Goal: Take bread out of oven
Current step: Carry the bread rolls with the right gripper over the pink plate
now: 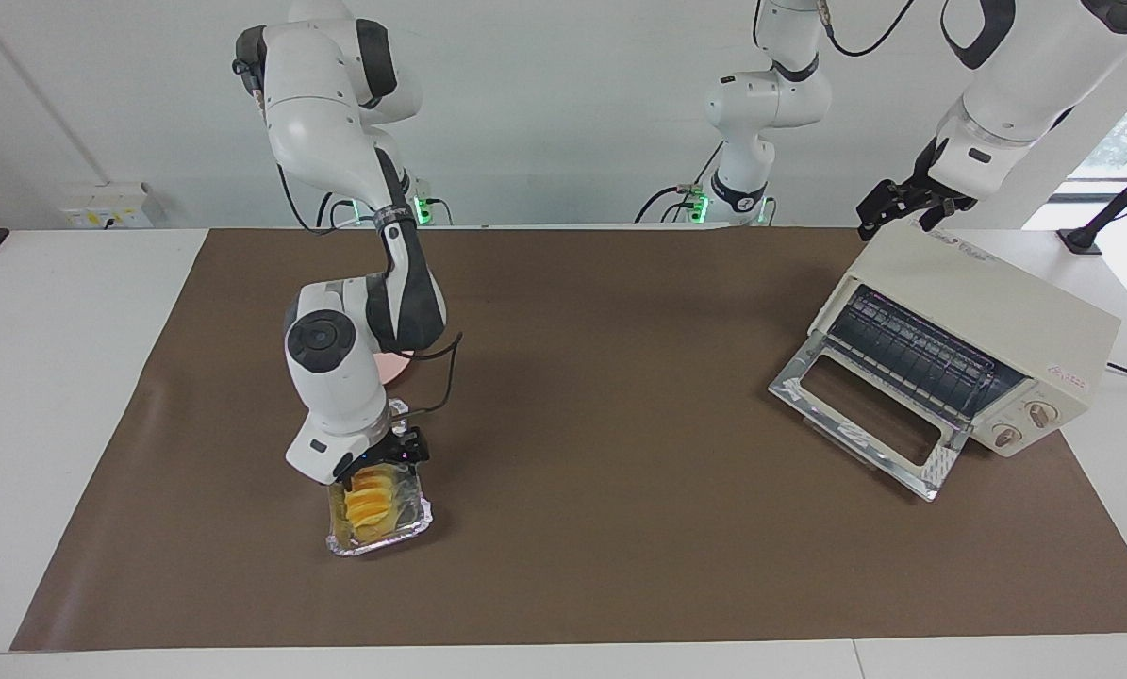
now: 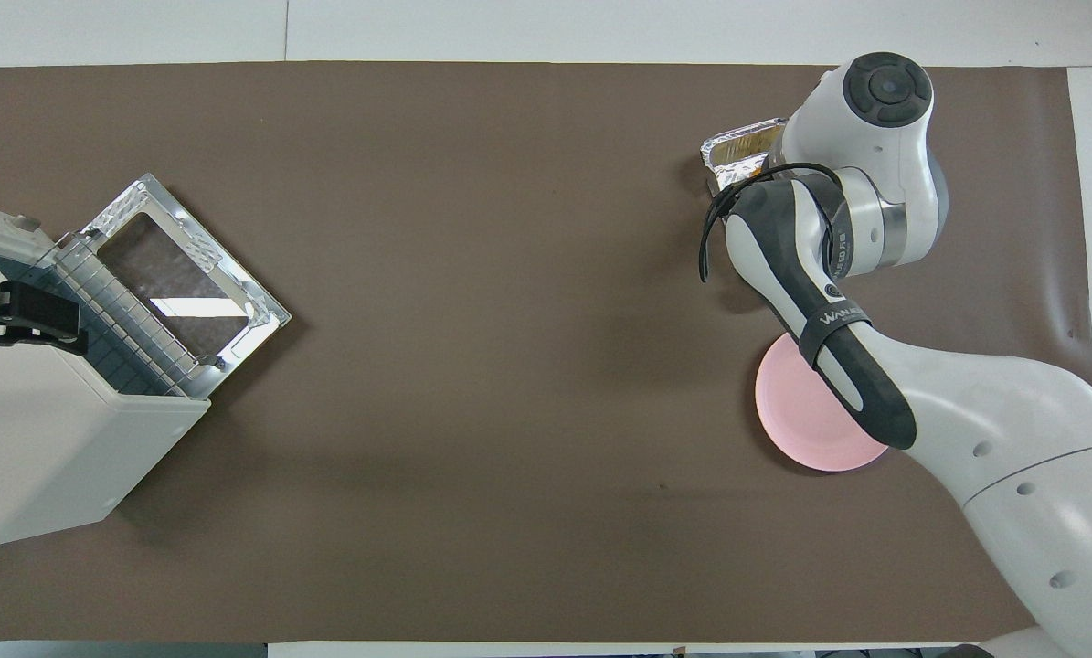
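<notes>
The bread (image 1: 368,503) was found directly beneath the right gripper (image 1: 386,459), lying in a foil tray (image 1: 374,544) well apart from the oven (image 1: 973,325), its long axis running away from the robots, the fingers held apart and nothing gripped.

One camera sits high across the table (image 1: 620,585), facing the robots. The other looks steeply down from above their end. Both stand well back and share the whole brown mat (image 2: 472,274).
</notes>
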Controlling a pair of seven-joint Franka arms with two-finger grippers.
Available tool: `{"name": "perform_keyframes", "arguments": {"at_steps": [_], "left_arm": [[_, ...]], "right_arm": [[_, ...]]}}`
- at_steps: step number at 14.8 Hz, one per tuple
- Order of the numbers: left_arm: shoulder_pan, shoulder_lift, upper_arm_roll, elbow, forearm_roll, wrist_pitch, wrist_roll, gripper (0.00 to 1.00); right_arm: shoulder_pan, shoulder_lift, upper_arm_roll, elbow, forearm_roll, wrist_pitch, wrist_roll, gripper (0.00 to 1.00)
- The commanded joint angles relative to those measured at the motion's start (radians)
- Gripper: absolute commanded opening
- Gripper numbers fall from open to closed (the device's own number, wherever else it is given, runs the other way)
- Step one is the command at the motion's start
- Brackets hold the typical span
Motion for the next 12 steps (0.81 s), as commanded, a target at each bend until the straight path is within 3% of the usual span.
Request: {"name": "perform_keyframes", "arguments": {"at_steps": [1, 3, 4, 5, 6, 7, 12], "left_arm": [[0.01, -0.028, -0.002, -0.029, -0.018, 0.011, 0.002, 1.0], [0.01, -0.028, -0.002, -0.03, -0.018, 0.011, 0.002, 1.0], [0.012, -0.028, -0.002, -0.029, -0.018, 0.011, 0.002, 1.0], [0.012, -0.028, -0.002, -0.029, -0.018, 0.011, 0.002, 1.0], [0.01, -0.028, -0.002, -0.029, -0.018, 0.011, 0.002, 1.0], [0.01, -0.028, -0.002, -0.029, -0.018, 0.011, 0.002, 1.0], [0.01, -0.028, -0.002, -0.029, -0.018, 0.011, 0.002, 1.0]], "right_arm": [[-0.009, -0.049, 0.006, -0.098, -0.024, 0.071, 0.0, 0.93], [-0.014, -0.049, 0.006, -0.104, -0.024, 0.085, -0.002, 0.82], [-0.015, -0.049, 0.006, -0.103, -0.024, 0.086, -0.003, 0.71], [-0.018, -0.049, 0.008, -0.104, -0.024, 0.088, -0.003, 0.43], [-0.02, -0.049, 0.008, -0.103, -0.022, 0.086, -0.003, 0.04], [-0.018, -0.049, 0.008, -0.103, -0.02, 0.085, 0.0, 0.0], [-0.024, -0.047, 0.008, -0.084, -0.02, 0.066, -0.003, 0.0]]}}
